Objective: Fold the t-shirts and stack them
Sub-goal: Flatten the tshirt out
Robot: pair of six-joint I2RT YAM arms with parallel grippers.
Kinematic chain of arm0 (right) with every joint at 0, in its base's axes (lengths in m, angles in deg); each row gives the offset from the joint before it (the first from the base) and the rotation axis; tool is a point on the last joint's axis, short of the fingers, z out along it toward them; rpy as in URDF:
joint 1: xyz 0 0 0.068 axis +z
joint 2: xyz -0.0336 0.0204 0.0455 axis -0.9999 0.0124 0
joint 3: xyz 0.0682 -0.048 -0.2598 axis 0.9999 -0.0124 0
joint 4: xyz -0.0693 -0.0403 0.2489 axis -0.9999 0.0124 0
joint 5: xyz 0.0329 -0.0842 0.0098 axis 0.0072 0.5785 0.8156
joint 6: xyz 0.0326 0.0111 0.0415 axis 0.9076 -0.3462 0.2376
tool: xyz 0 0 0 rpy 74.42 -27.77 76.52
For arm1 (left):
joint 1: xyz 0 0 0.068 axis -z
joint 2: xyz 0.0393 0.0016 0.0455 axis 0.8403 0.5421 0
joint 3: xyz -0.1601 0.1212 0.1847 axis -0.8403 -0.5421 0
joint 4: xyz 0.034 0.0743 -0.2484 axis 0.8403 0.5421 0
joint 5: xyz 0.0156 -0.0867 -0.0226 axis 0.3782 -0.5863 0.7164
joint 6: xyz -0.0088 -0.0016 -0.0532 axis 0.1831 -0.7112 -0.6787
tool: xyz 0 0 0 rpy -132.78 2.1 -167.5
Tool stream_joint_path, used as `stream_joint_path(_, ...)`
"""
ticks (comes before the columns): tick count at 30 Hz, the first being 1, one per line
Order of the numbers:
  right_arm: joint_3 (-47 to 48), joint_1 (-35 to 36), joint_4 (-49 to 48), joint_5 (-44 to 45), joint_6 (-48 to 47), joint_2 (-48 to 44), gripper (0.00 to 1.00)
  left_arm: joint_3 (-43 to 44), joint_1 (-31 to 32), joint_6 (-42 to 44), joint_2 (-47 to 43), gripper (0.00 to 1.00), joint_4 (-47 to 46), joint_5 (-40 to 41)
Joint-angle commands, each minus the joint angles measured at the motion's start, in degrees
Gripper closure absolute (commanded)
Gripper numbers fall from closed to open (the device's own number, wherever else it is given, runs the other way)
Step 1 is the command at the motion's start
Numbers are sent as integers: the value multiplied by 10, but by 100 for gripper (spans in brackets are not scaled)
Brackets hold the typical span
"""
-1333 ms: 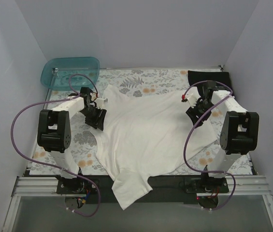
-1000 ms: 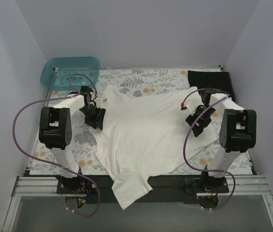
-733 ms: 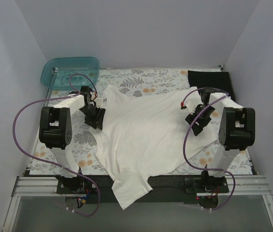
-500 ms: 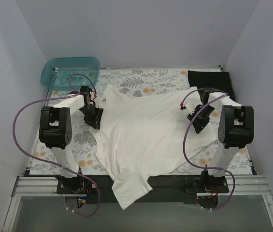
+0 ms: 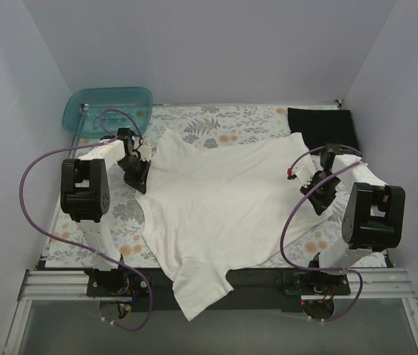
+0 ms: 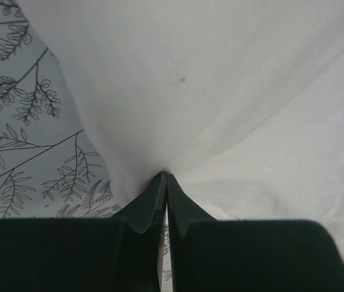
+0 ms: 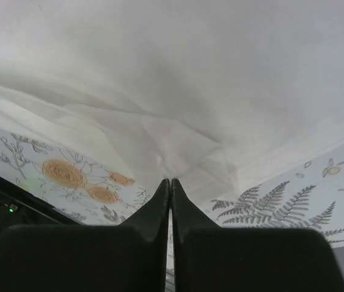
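A cream-white t-shirt [image 5: 220, 203] lies spread across the middle of the floral cloth, one sleeve hanging over the near edge. My left gripper [image 5: 140, 176] is shut on the shirt's left edge; in the left wrist view the white fabric [image 6: 220, 109] bunches at the closed tips [image 6: 164, 175]. My right gripper [image 5: 319, 194] is shut on the shirt's right edge, where the cloth [image 7: 178, 79] puckers at the closed tips [image 7: 170, 180]. A black t-shirt [image 5: 322, 123] lies folded at the far right corner.
A translucent teal tub [image 5: 108, 109] stands at the far left corner. The grey-and-orange floral cloth [image 5: 238, 118] covers the table. Grey walls close in on three sides. Purple cables loop beside both arms.
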Motion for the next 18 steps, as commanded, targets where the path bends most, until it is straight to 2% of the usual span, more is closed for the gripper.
stream_joint_path(1, -44, -38, 26, 52, -83, -28, 99, 17, -20, 29, 24, 100, -37, 67)
stream_joint_path(5, -70, -93, 25, 99, -121, -36, 99, 36, -42, 36, 35, 100, -39, 79)
stream_joint_path(7, -83, -96, 25, 104, -123, -38, 99, 46, -46, 37, 43, 100, -40, 82)
stream_joint_path(9, -95, -93, 27, 89, -119, -40, 70, 67, -48, 37, 55, 100, -39, 83)
stream_joint_path(11, -94, -92, 36, 77, -119, -45, 48, 91, -47, 36, 62, 100, -31, 77)
stream_joint_path(12, -91, -92, 44, 73, -122, -47, 34, 98, -48, 38, 60, 93, -23, 73)
stream_joint_path(14, -78, -95, 55, 59, -128, -66, 34, 111, -48, 41, 44, 84, -16, 50)
stream_joint_path(15, -59, -96, 65, 43, -130, -72, 35, 115, -48, 43, 25, 76, -7, 41)
stream_joint_path(18, 6, -96, 111, -9, -132, -78, 45, 126, -48, 50, -12, 70, 24, -3)
